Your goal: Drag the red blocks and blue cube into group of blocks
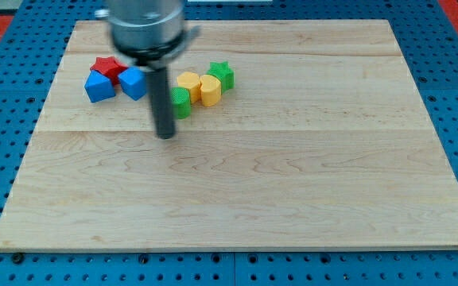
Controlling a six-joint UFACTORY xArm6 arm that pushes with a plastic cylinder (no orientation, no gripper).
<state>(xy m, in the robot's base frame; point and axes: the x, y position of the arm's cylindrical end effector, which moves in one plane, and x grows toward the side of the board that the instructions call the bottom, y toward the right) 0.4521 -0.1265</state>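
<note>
My tip (165, 135) rests on the wooden board (237, 199), just below and left of a green block (180, 103). To the tip's upper left lie a red star (106, 67), another red block, a blue block (98, 86) and a blue cube (133, 82), close together. Right of the rod sit a yellow block (188, 83), a yellow cylinder-like block (210, 90) and a green star (221, 74), touching in a cluster with the green block. The rod hides part of the area between the blue cube and the yellow block. Two red blocks show.
The board lies on a blue perforated table (452, 95). The arm's grey body (145, 28) hangs over the board's top left.
</note>
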